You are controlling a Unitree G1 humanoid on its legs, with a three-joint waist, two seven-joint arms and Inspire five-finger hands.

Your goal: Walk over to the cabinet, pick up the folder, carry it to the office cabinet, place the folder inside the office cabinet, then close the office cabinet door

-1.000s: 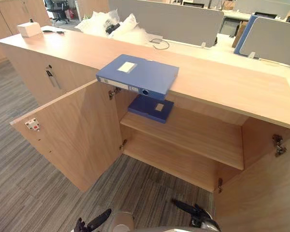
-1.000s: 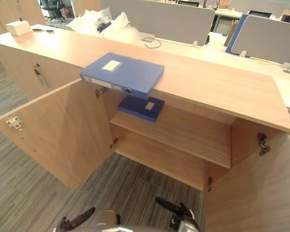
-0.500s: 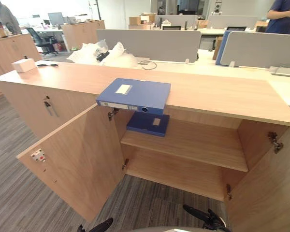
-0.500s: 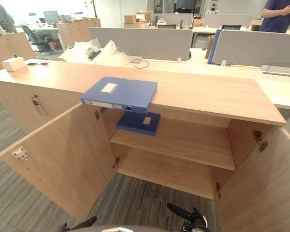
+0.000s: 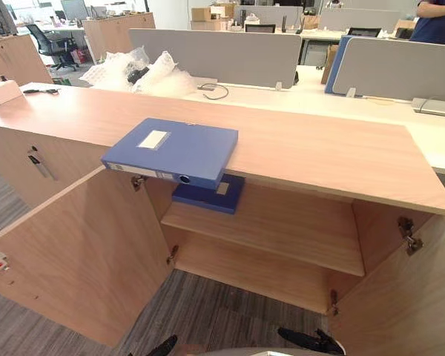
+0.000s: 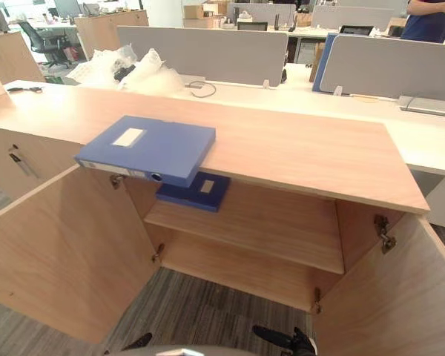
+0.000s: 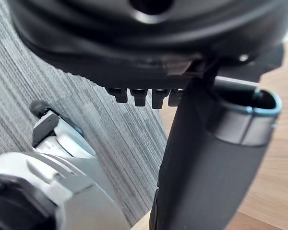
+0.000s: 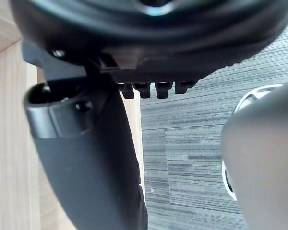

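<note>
A blue folder (image 5: 170,152) lies flat on the wooden cabinet top (image 5: 319,148), its near corner overhanging the front edge. Below it, a second blue folder (image 5: 208,196) rests on the shelf (image 5: 282,230) inside the cabinet. Both cabinet doors stand wide open, the left door (image 5: 74,259) and the right door (image 5: 400,297). My left hand (image 5: 163,346) and right hand (image 5: 308,341) hang low at the bottom edge, far from the folders. Each is open and holds nothing. In the wrist views the left hand (image 7: 206,167) and right hand (image 8: 86,158) show straight thumbs over the carpet.
A white box (image 5: 0,91) sits at the far left of the cabinet top. Crumpled plastic bags (image 5: 133,70) lie behind it. Grey desk dividers (image 5: 215,55) run along the back. A person (image 5: 437,18) stands at the far right. Grey carpet lies before the cabinet.
The camera has moved: the cabinet and folders sit further left in the picture. My hands show lower at the bottom edge. The folders have not moved on the cabinet.
</note>
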